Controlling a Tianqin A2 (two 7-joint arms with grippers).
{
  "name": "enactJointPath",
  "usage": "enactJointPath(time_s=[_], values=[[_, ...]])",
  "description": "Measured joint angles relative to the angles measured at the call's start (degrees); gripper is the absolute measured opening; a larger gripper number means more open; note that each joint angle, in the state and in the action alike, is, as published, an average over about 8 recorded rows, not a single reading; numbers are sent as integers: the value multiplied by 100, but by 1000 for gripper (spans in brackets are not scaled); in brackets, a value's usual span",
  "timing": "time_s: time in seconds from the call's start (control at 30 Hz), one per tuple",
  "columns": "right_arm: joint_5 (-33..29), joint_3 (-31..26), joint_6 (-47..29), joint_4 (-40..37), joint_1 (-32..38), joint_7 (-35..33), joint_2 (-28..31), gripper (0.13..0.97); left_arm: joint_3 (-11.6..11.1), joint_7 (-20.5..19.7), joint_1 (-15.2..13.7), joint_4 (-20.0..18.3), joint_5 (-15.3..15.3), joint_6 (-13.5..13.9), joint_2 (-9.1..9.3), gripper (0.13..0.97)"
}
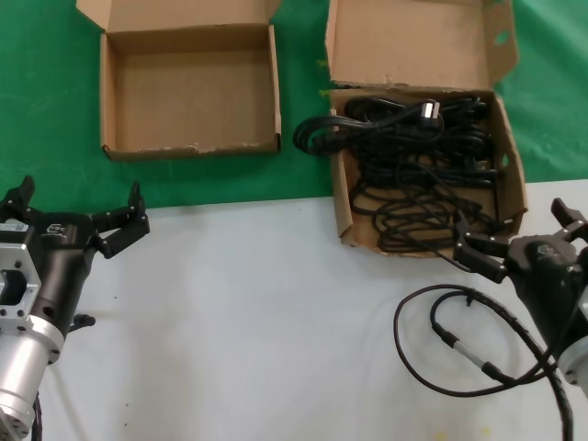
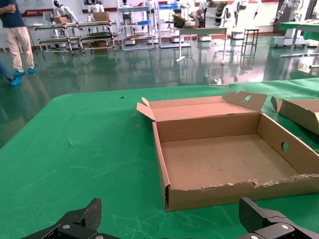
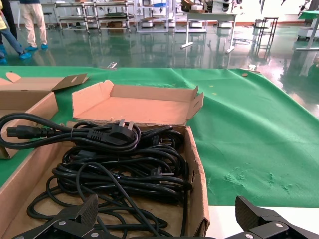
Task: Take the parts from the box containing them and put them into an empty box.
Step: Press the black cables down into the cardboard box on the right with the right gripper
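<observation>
Black power cords (image 1: pixel 418 175) lie tangled in the larger cardboard box (image 1: pixel 514 175) at the back right. One loop (image 1: pixel 317 133) hangs over its left wall, and a black plug (image 1: pixel 430 110) rests near the tall back flap. The smaller, empty box (image 1: pixel 188 92) sits at the back left on the green cloth. My left gripper (image 1: pixel 81 204) hovers open in front of the empty box (image 2: pixel 214 191), with nothing between its fingers (image 2: pixel 92 214). My right gripper (image 1: pixel 519 234) stands open at the near right corner of the cord box (image 3: pixel 197 174), facing the cords (image 3: pixel 124 169).
A thin black cable with a silver connector (image 1: pixel 459 344) curls on the white table in front of my right arm. Green cloth (image 1: pixel 55 110) covers the back half of the table. The two boxes stand side by side with a gap between them.
</observation>
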Motion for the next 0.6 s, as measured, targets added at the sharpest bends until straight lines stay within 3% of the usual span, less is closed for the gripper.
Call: enactJointPath(time_s=[0.6], values=[[0, 0, 0, 0, 0, 0, 0, 966, 0, 0, 0, 0, 0, 0, 0, 966]])
